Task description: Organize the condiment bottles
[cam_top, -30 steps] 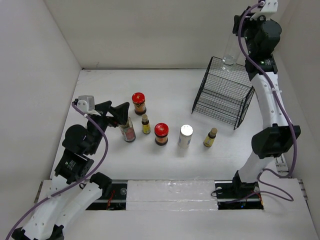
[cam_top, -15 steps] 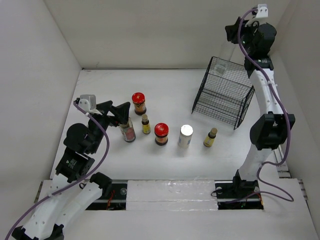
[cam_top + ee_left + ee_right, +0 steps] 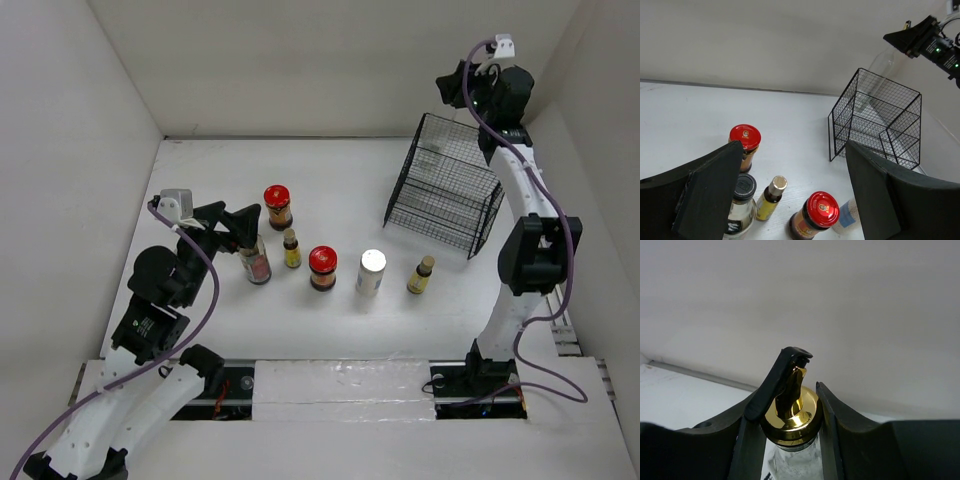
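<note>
Right gripper (image 3: 455, 88): clenched on the neck of the tall clear bottle (image 3: 882, 66), just under its gold spout (image 3: 792, 390).
Bottle: hangs tilted below that gripper, by the far upper rim of the wire basket (image 3: 440, 215). Whether its base is in or over the opening or behind the far wall cannot be told.
Change: over the last second the right gripper has swung the bottle leftward and down, off the basket's right corner.
Meaning: probably part of putting the first bottle in.
Left gripper (image 3: 228, 220): jaws spread, holding nothing, unmoved. The reddish-labelled jar (image 3: 257, 260) stands just beside its left finger.
Ahead of left gripper: first red-lidded jar (image 3: 277, 205), second red-lidded jar (image 3: 322, 266), silver-capped shaker (image 3: 371, 271), first yellow bottle (image 3: 291, 248) and second yellow bottle (image 3: 421, 275), all untouched.
</note>
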`<action>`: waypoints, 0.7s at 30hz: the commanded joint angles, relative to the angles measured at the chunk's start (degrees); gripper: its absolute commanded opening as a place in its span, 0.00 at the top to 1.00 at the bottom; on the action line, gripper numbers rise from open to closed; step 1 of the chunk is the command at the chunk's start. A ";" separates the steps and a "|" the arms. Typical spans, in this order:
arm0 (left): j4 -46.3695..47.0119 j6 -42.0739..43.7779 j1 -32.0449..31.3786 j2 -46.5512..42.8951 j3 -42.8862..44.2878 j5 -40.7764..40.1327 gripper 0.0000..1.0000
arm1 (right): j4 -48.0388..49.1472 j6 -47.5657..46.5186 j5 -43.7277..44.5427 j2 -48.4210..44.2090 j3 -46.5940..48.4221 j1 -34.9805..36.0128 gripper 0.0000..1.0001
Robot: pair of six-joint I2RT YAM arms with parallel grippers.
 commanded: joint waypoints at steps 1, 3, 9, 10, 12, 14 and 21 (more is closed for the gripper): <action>2.92 0.14 -0.10 0.13 0.42 0.06 0.21 | 9.27 0.48 -1.25 -1.93 -1.33 0.02 0.99; 2.92 0.14 -0.10 -0.39 0.42 0.06 0.21 | 9.88 0.48 -1.25 -2.54 -3.60 0.02 0.99; 2.40 0.14 -0.10 -0.92 0.42 0.06 0.21 | 11.55 -0.05 -0.72 -2.55 -7.74 0.02 0.99; 2.40 0.14 -0.10 -1.53 0.42 0.06 0.21 | 12.25 -0.05 0.06 -3.16 -9.23 0.02 0.99; 2.40 0.14 -0.10 -1.54 0.42 -0.47 0.21 | 12.78 -0.05 0.59 -3.16 -10.47 0.02 0.95; 2.40 0.14 -0.10 -2.06 0.42 -0.47 0.21 | 13.31 -0.05 0.60 -3.16 -12.14 0.02 0.94; 2.40 0.14 -0.10 -2.06 0.42 0.06 0.21 | 14.89 -0.05 0.07 -4.39 -14.78 0.02 0.53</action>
